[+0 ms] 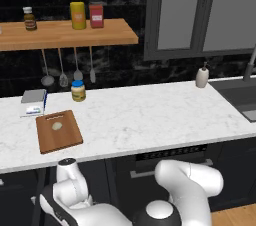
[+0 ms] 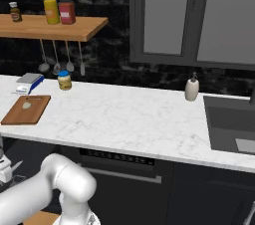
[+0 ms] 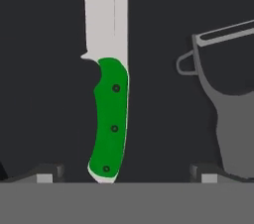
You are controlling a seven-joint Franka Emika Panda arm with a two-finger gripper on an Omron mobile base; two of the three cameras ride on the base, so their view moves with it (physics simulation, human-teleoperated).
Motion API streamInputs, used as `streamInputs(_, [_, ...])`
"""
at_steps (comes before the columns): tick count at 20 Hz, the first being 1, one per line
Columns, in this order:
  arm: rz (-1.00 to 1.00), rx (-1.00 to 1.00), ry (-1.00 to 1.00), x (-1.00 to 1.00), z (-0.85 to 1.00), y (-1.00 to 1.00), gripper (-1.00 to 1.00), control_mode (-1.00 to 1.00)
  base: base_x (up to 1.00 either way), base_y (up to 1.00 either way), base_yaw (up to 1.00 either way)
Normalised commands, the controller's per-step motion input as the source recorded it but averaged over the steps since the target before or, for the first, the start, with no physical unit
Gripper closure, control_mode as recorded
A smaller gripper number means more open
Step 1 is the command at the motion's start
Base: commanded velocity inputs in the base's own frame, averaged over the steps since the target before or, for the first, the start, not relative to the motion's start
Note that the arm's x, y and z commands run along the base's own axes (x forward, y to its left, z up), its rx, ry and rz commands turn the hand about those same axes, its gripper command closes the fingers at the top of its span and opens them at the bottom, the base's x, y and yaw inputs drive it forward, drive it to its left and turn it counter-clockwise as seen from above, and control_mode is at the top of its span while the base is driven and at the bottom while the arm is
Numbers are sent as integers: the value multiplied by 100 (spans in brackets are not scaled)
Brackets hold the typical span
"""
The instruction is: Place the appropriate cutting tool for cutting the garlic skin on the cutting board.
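In the hand view, the cutting tool (image 3: 110,119) lies on a dark surface, its bright green handle toward me and its pale blade running to the top edge. My gripper (image 3: 126,174) is open just above it, one fingertip (image 3: 45,173) on each side of the handle's end, and nothing is held. The reddish-brown cutting board (image 1: 62,140) (image 2: 22,114) rests on the white marble counter at the left. The small pale garlic (image 1: 57,126) (image 2: 26,104) sits on it near the slot handle.
A grey Y-shaped peeler (image 3: 225,99) lies right of the knife. On the counter stand a blue-lidded jar (image 1: 78,91), a flat box (image 1: 34,102) and a soap dispenser (image 1: 202,77), beside the sink (image 2: 231,124). Utensils hang under the wooden shelf (image 1: 65,35).
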Motion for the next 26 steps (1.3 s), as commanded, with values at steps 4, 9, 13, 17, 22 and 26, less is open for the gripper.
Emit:
streamInputs(4, [-1,-4,0,21,-25,6,-100,-100,0,0,0])
streamInputs(9, [-2,0,0,11,-39,5,-100,-100,0,0,0])
streamInputs(13, [-3,0,0,1,-46,8,-100,-100,0,0,0])
streamInputs(17, [-4,0,0,-14,-63,3,100,-100,0,0,0])
streamInputs(22, [-5,1,-1,-21,-43,3,100,-100,0,0,0])
streamInputs(26, [-8,0,-5,-16,-6,14,100,-100,0,0,0])
